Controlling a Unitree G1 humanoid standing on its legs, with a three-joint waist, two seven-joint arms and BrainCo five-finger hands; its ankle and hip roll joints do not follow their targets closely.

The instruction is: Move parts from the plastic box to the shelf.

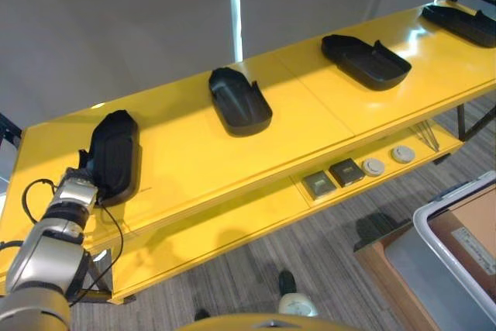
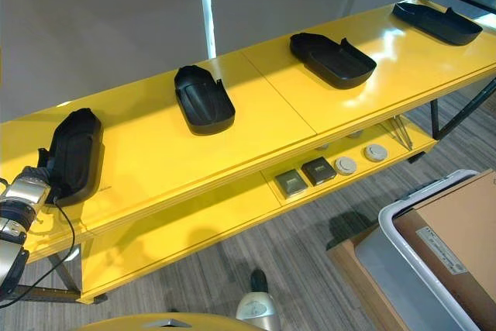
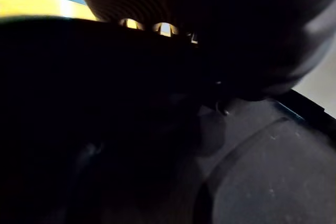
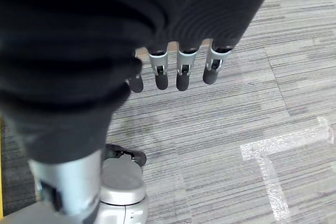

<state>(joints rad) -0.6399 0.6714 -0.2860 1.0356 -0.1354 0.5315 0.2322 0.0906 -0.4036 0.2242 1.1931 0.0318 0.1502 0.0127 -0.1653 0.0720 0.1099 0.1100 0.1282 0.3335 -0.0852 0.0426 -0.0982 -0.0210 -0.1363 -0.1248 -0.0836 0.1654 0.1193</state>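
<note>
Left hand [image 1: 84, 167] against black part [image 1: 116, 154] — shelf's [image 1: 194, 153] left end

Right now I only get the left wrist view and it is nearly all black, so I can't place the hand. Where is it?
Observer: The left hand is at the near end of the leftmost black part on the top shelf; its fingers are hidden.
Operator: Any other parts up there?
Observer: Three more parts, spaced along the shelf to the right.
Operator: And the right hand?
Observer: The right hand hangs over the floor, fingers straight, holding nothing.
</note>
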